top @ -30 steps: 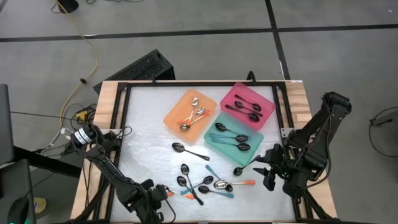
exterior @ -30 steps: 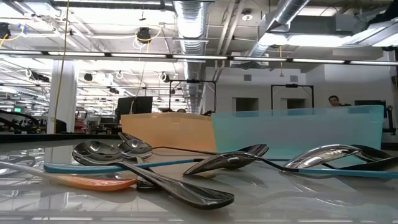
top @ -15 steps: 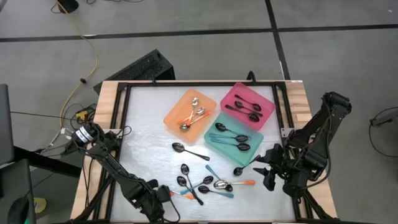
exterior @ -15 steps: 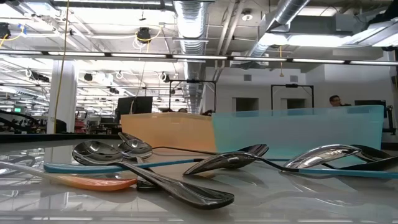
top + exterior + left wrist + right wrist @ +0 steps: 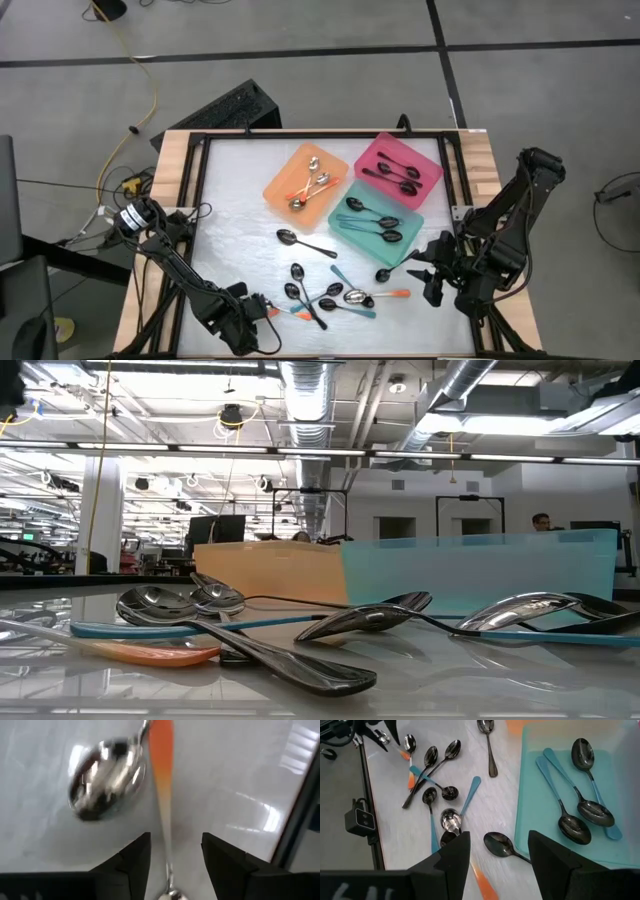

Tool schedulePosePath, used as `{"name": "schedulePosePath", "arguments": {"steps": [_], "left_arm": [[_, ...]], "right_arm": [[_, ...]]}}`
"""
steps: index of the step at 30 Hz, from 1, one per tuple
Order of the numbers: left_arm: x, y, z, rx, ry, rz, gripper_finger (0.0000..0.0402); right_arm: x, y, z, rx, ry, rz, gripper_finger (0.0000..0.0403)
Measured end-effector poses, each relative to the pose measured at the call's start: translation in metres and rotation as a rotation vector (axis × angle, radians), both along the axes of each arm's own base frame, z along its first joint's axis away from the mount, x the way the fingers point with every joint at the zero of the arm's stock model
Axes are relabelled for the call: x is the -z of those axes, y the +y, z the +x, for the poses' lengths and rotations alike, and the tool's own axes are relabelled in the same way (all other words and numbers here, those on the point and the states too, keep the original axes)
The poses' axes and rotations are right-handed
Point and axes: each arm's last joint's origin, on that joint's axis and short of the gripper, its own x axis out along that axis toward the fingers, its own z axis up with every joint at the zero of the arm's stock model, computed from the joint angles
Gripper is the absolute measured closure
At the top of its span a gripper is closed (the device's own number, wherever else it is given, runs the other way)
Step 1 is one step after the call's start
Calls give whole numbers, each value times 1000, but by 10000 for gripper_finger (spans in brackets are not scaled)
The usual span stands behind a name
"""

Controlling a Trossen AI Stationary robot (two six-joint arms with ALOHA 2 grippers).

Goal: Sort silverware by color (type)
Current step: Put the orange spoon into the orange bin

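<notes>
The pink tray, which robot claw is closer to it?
The right claw. It waits below the pink tray, near the table's right edge. The left claw is far off, at the front left.

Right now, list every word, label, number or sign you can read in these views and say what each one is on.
None is readable on the spoons, the orange tray, the teal tray or the pink tray.
Pale marks on the right gripper body in its wrist view: too blurred to read.
Small box beside the table: no legible label.
</notes>
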Motion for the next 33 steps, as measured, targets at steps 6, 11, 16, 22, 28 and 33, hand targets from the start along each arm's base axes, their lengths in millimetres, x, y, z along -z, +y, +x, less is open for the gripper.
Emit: {"name": "schedulePosePath", "arguments": {"steps": [6, 11, 16, 22, 28, 33], "left_arm": [[6, 2, -6, 2, 7, 6, 243], [11, 5, -9, 10, 15, 21, 284], [12, 7, -10, 16, 24, 36, 369], [11, 7, -8, -11, 25, 26, 398], [-1, 2, 0, 11, 10, 2, 401], [-21, 4, -1, -37, -53, -37, 401]], "right_arm": [[0, 0, 0, 0, 0, 0, 196], [0, 0, 0, 0, 2, -2, 196], [0, 0, 0, 0, 3, -4, 196], [0, -1, -1, 0, 9, -14, 196], [1, -2, -1, 0, 16, -24, 196], [1, -2, -1, 0, 17, -24, 196]]}}
